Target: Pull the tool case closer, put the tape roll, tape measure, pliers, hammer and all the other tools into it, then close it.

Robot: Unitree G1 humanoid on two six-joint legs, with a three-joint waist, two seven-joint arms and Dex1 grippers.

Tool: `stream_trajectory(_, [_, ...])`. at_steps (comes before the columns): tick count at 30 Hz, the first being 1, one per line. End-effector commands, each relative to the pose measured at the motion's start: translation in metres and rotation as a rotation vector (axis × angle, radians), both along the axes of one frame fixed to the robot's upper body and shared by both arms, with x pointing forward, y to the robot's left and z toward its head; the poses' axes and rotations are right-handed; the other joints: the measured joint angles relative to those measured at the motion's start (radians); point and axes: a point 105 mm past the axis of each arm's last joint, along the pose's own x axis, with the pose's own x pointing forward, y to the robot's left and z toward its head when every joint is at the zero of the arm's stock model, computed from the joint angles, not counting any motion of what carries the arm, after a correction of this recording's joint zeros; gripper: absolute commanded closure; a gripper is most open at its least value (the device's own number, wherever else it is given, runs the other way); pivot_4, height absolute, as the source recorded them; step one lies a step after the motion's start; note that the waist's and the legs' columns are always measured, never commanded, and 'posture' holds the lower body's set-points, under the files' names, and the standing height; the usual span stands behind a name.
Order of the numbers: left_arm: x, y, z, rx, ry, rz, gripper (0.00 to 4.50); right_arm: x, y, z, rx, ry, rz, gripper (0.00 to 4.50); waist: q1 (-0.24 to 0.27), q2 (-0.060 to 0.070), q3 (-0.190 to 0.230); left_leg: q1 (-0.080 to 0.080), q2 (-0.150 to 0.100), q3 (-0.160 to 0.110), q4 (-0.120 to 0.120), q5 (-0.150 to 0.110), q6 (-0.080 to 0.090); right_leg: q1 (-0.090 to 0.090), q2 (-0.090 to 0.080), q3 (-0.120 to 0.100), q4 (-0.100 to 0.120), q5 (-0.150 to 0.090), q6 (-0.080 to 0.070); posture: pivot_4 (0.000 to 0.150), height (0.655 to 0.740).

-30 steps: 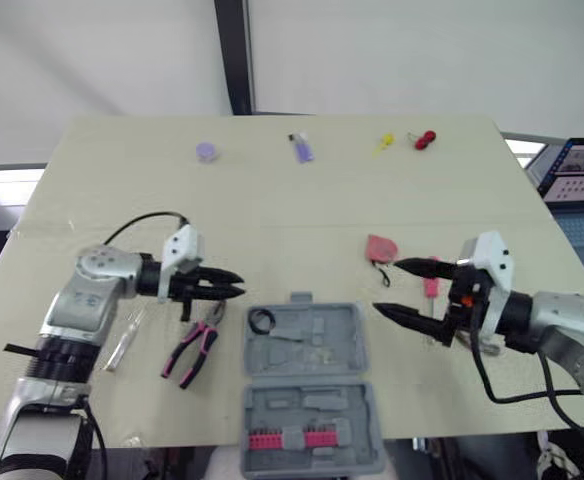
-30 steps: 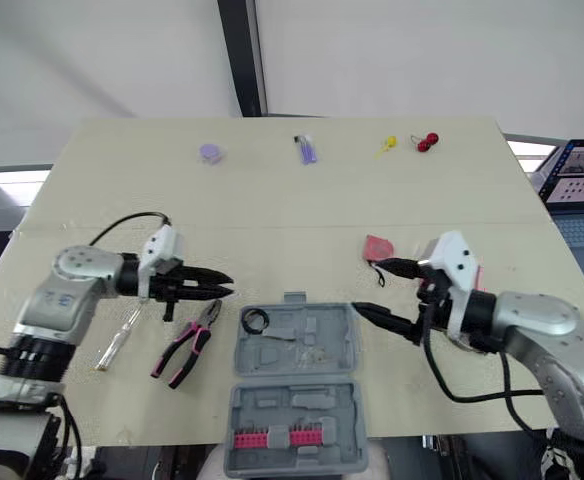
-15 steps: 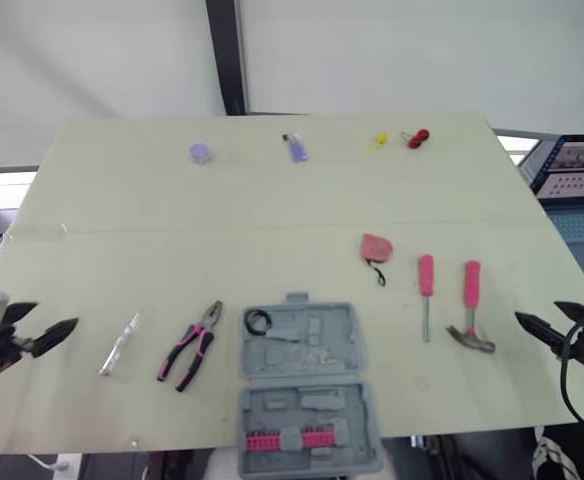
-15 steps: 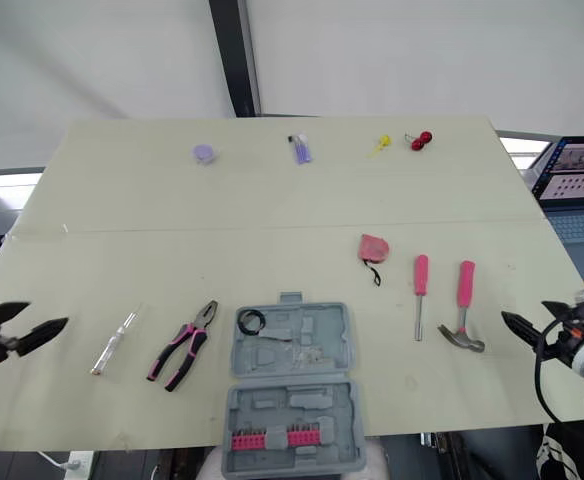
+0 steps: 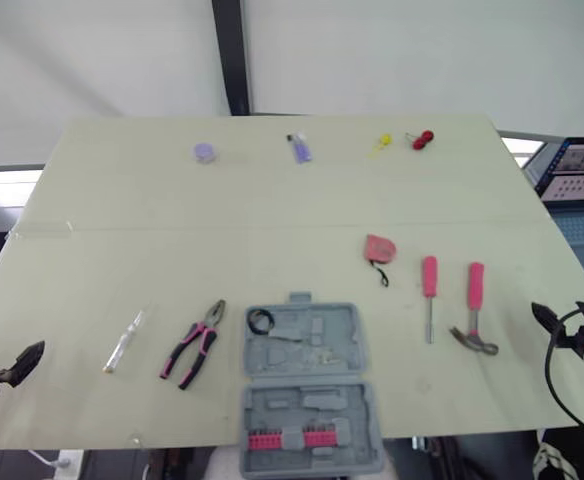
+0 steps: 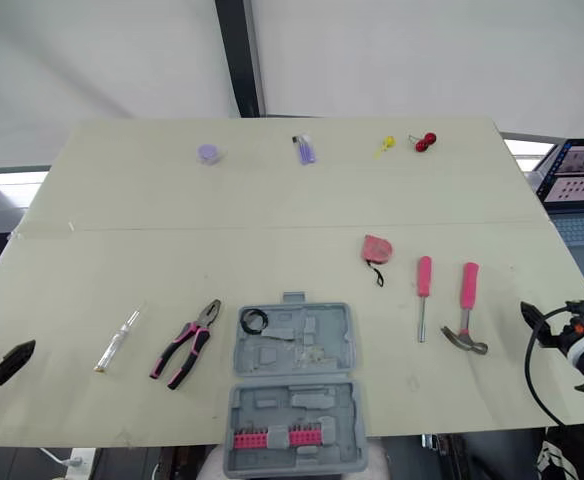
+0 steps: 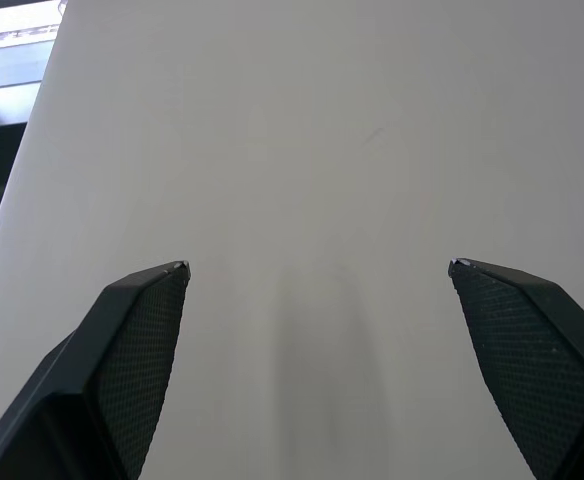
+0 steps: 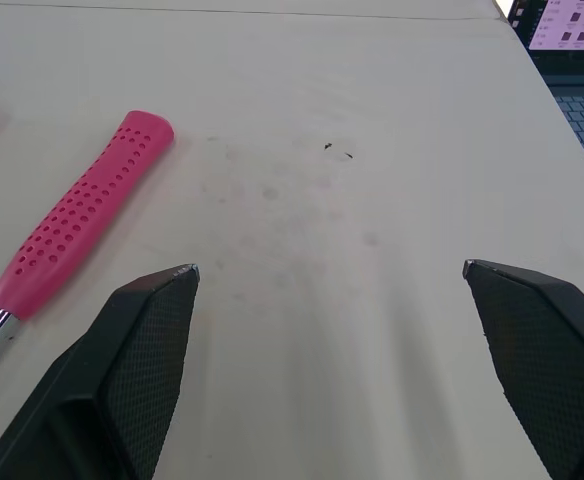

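Observation:
The grey tool case (image 5: 307, 385) lies open at the table's near edge, a red strip of bits (image 5: 292, 439) in its near half. A black tape roll (image 5: 261, 321) sits in its far left corner. Pink-handled pliers (image 5: 194, 344) and a clear-handled screwdriver (image 5: 125, 340) lie left of the case. On the case's right are the red tape measure (image 5: 379, 248), a pink screwdriver (image 5: 429, 292) and the pink-handled hammer (image 5: 472, 308). My left gripper (image 7: 317, 268) is open over bare table at the left edge. My right gripper (image 8: 330, 270) is open just right of the hammer, holding nothing.
Small items line the far edge: a purple cap (image 5: 204, 152), a purple piece (image 5: 300, 148), a yellow piece (image 5: 383, 142) and a red one (image 5: 423, 139). A laptop (image 5: 582, 170) stands beyond the table's right edge. A dark post (image 5: 234, 60) rises behind the table.
Both arms have drawn back from beside the case to the table's left and right edges. The left gripper has gone from nearly shut to open. The tools have not moved.

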Motion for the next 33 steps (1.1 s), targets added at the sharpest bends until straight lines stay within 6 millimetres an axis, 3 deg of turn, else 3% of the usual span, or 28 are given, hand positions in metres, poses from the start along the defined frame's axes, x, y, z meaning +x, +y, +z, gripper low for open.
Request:
stream_trajectory(1, [0.009,-0.007,0.014,0.009,-0.046,-0.036,0.04,-0.003,-0.005,0.017,-0.033,-0.040,0.004,0.00,-0.001,0.000,0.000,0.000,0.000,0.000,0.000,0.000,0.000,0.000,0.000,0.000,0.000,0.000,0.000,0.150,0.7400])
stream_trajectory(9, [0.030,-0.028,0.030,0.008,-0.076,-0.149,0.04,-0.002,0.024,0.040,0.051,-0.127,0.106,0.00,-0.003,0.000,0.000,0.000,0.000,0.000,0.000,0.000,0.000,0.000,0.000,0.000,0.000,0.000,0.000,0.150,0.7400])
stream_trajectory(20, [0.061,-0.094,0.044,-0.033,-0.105,-0.453,0.04,-0.001,0.100,0.076,0.103,-0.126,0.434,0.00,0.006,0.000,0.000,0.000,0.000,0.000,0.001,0.000,-0.001,0.000,0.000,0.000,0.000,0.000,0.000,0.150,0.7400])
stream_trajectory(23, [0.067,-0.124,0.042,-0.044,-0.086,-0.593,0.04,-0.001,0.109,0.079,0.098,-0.108,0.447,0.00,0.006,0.000,0.000,0.000,0.000,0.000,0.001,0.000,-0.001,0.000,0.000,0.000,0.000,0.000,0.000,0.150,0.7400])
stream_trajectory(26, [0.077,-0.182,0.035,-0.070,-0.020,-0.852,0.04,-0.002,0.125,0.081,0.191,-0.134,0.453,0.00,0.018,0.000,0.000,0.000,0.000,0.000,0.001,0.000,-0.001,0.000,0.000,0.000,0.000,0.000,0.000,0.150,0.7400])
stream_trajectory(29, [0.089,-0.239,0.042,-0.050,-0.036,-1.111,0.04,-0.003,0.136,0.062,0.150,-0.070,0.394,0.00,0.030,0.001,0.000,-0.001,0.000,-0.001,0.003,0.000,-0.001,0.000,0.000,0.000,0.001,0.000,0.000,0.150,0.7400])
stream_trajectory(33, [0.093,-0.289,0.051,-0.031,-0.081,-1.327,0.04,-0.002,0.148,0.061,0.120,-0.070,0.370,0.00,0.031,0.002,-0.001,-0.002,-0.001,-0.001,0.003,-0.001,-0.001,0.000,0.000,0.000,0.001,0.000,0.000,0.150,0.7400])
